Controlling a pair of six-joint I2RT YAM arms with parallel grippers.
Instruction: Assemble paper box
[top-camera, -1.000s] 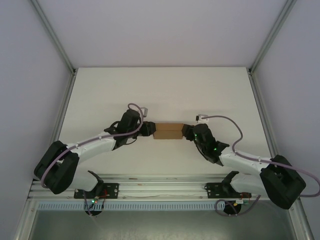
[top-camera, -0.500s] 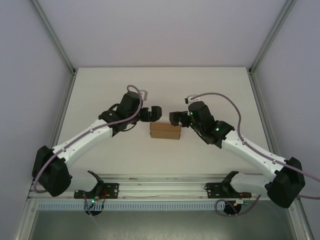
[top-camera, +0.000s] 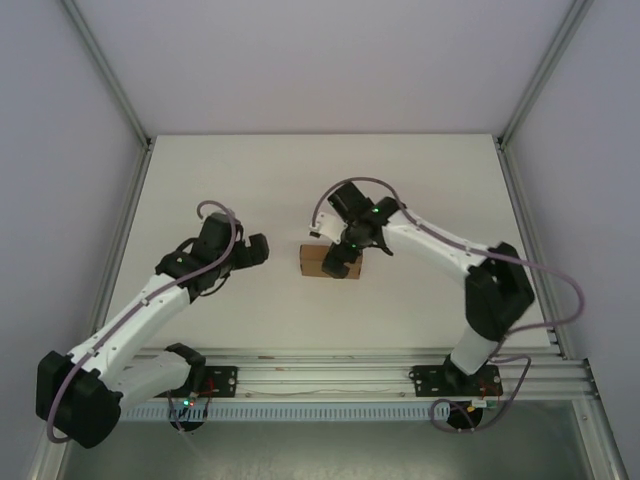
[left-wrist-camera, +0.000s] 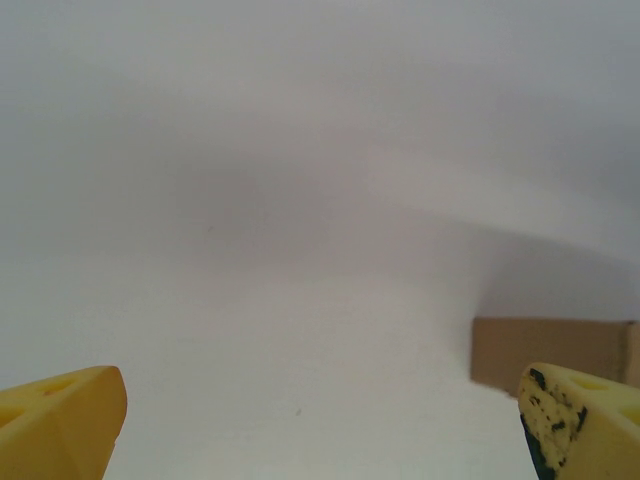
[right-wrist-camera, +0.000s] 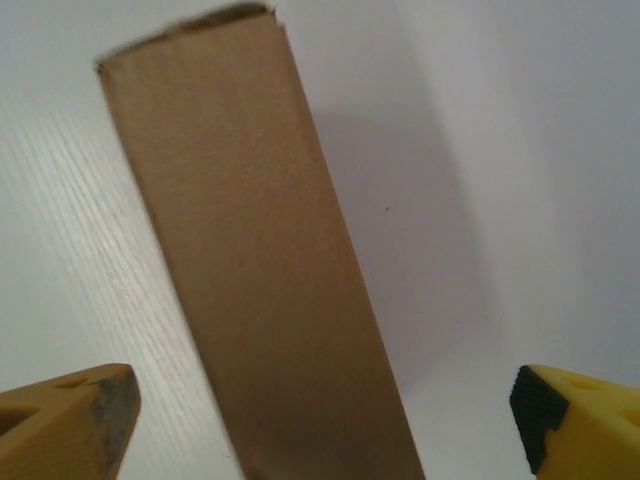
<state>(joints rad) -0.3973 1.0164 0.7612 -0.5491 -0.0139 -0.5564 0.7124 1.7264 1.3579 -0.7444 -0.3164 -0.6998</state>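
While the left tool (left-wrist-camera: 320, 420) and right tool (right-wrist-camera: 325, 412) hang open, the box (right-wrist-camera: 240, 250) looks light and bendy — pinch its short ends.

The white table (top-camera: 420, 190) is carrying one thing, the paper box (top-camera: 316, 262), a plain brown cardboard piece that is lying flat on the bare top. The box is sitting just beneath the right gripper (top-camera: 346, 264), running lengthwise between its fingers without touching either. It is lying ahead and to the right of the left gripper (top-camera: 258, 250), apart from it.
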